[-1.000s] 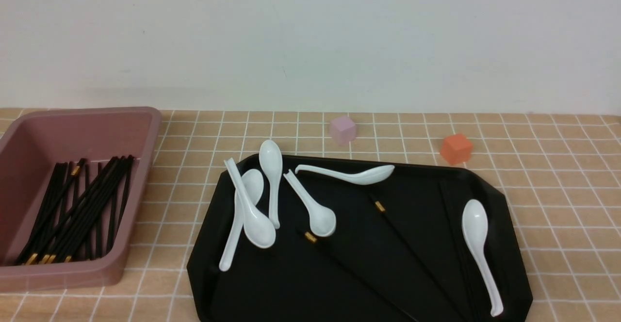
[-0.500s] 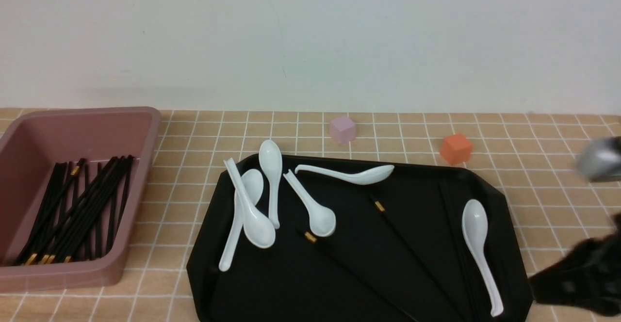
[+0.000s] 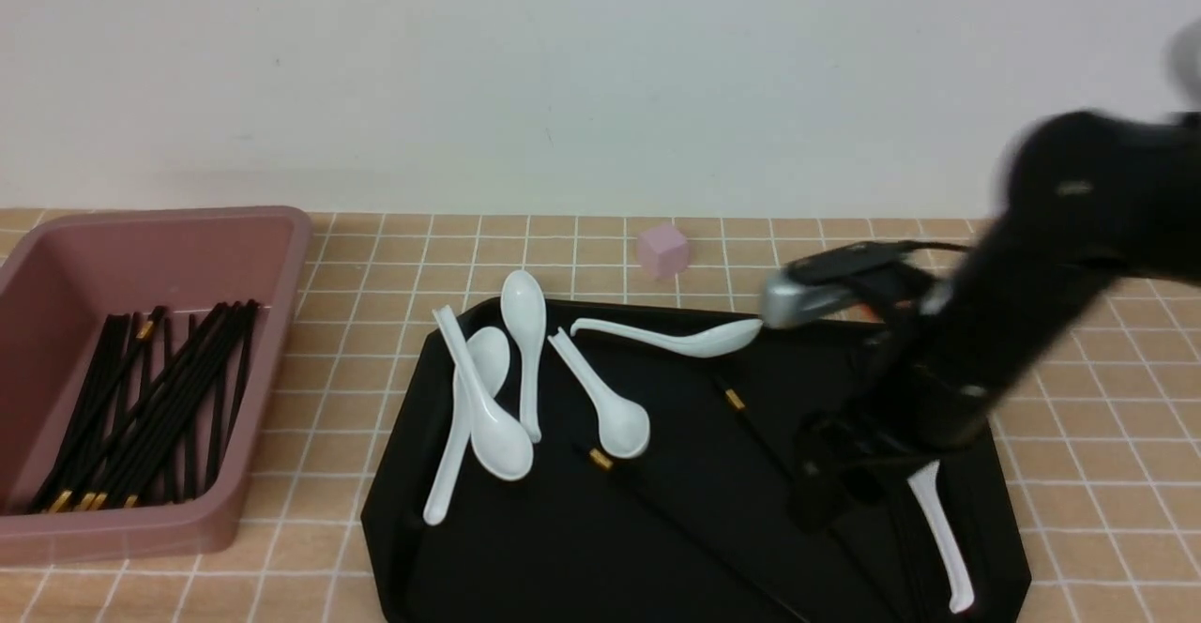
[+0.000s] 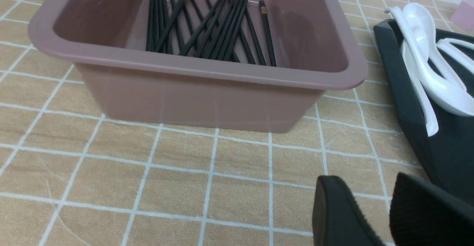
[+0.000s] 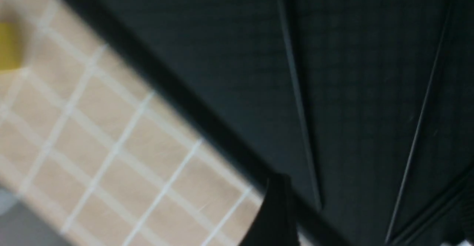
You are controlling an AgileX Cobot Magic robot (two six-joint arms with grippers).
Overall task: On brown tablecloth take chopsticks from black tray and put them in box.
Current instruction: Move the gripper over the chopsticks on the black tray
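Note:
The black tray (image 3: pixel 563 548) lies on the brown tablecloth (image 3: pixel 319 398). Loose chopsticks (image 3: pixel 735 400) with gold bands lie on it; two show as thin lines in the right wrist view (image 5: pixel 296 90). The pink box (image 3: pixel 141 215) at the left holds several chopsticks (image 3: pixel 150 398), also seen in the left wrist view (image 4: pixel 207 31). My right gripper (image 3: pixel 826 492) hangs low over the tray's right part, blurred, jaws apart, with one fingertip (image 5: pixel 276 216) showing. My left gripper (image 4: pixel 385 220) is slightly open and empty over the cloth between box (image 4: pixel 207 72) and tray (image 4: pixel 444 153).
Several white soup spoons (image 3: pixel 488 417) lie on the tray's left half. One more spoon (image 3: pixel 938 529) lies at the right, partly under my right gripper. A lilac cube (image 3: pixel 662 250) stands behind the tray. A white wall closes the back.
My right arm has swung in from the right edge and now reaches over the tray's right side, hiding the orange cube. Nothing on the tray or in the box has moved.

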